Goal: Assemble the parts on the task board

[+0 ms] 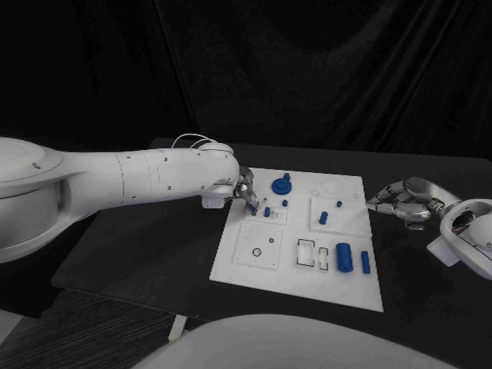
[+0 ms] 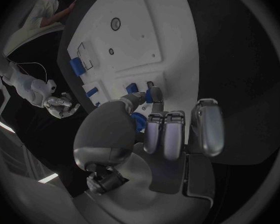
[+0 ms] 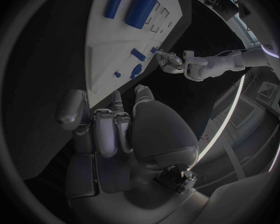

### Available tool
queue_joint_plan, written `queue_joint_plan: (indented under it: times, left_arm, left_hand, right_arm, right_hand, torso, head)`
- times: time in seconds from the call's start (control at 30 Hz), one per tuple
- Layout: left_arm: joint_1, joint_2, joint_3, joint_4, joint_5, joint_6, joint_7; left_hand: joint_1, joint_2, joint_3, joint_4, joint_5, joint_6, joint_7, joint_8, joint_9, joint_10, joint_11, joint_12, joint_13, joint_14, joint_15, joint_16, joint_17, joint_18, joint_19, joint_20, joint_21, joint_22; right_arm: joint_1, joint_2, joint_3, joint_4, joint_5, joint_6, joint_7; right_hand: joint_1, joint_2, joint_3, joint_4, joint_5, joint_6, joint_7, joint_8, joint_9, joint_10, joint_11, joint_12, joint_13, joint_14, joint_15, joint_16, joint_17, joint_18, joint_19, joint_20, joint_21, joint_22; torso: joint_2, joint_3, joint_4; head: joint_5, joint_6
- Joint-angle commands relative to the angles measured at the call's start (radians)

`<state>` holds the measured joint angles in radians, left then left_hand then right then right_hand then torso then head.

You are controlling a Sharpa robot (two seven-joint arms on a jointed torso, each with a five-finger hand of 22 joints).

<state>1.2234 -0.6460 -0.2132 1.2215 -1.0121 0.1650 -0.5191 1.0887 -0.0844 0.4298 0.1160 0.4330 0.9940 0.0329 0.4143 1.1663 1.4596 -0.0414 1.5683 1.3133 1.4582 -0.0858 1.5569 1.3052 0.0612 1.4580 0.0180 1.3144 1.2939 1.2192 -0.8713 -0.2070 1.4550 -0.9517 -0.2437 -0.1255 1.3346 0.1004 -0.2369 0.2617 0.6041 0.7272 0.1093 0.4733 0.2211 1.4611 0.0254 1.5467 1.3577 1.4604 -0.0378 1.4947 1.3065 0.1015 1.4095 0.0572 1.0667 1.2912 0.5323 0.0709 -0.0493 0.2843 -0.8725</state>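
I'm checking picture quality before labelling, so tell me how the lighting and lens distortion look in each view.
Head view: dim, black backdrop and table, the white task board the brightest thing, its edges straight. Left wrist view: fisheye circle in a dark frame, board edges bowed, soft highlights on the left hand. Right wrist view: same bending, a bright curved light streak beside the right hand.

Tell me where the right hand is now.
In the head view, the right hand sits over the black table just off the white board's right edge, holding nothing, fingers curled.
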Motion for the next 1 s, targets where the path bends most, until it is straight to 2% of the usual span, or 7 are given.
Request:
queue_joint_plan:
  times: [0.03, 1.0]
  left_arm:
    - [-0.002, 0.003, 0.001, -0.002, 0.000, 0.006, 0.019]
    - [-0.006, 0.002, 0.001, 0.001, 0.000, 0.017, 0.022]
  left_hand:
    - [0.005, -0.006, 0.091, -0.013, 0.003, 0.006, -0.022, -0.012, 0.006, 0.111, -0.013, 0.002, 0.257, 0.113, -0.013, 0.014, 0.266, 0.000, -0.007, -0.003, -0.008, 0.195]
    - [0.006, -0.003, 0.095, -0.014, 0.002, 0.006, -0.023, -0.012, 0.006, 0.111, -0.014, 0.002, 0.257, 0.113, -0.013, 0.014, 0.266, 0.000, -0.008, -0.003, -0.009, 0.195]
  right_arm:
    - [-0.002, -0.001, 0.001, 0.002, -0.004, -0.002, -0.010]
    - [-0.003, 0.002, 0.001, 0.001, -0.004, 0.003, -0.013]
  right_hand:
    - [0.050, 0.040, 0.027, -0.005, 0.018, 0.004, 0.001, -0.014, -0.011, 0.045, -0.001, -0.033, 0.112, 0.075, -0.008, -0.010, 0.106, 0.001, -0.003, 0.003, -0.022, 0.142]
    - [0.050, 0.037, 0.031, -0.003, 0.019, 0.005, 0.001, -0.015, -0.013, 0.045, -0.001, -0.034, 0.112, 0.075, -0.008, -0.011, 0.104, 0.001, -0.004, 0.004, -0.024, 0.141]
  torso:
    - [0.000, 0.0002, 0.0002]
    - [0.000, 0.0002, 0.0007]
  head:
    - [0.000, 0.000]
    - [0.000, 0.000]
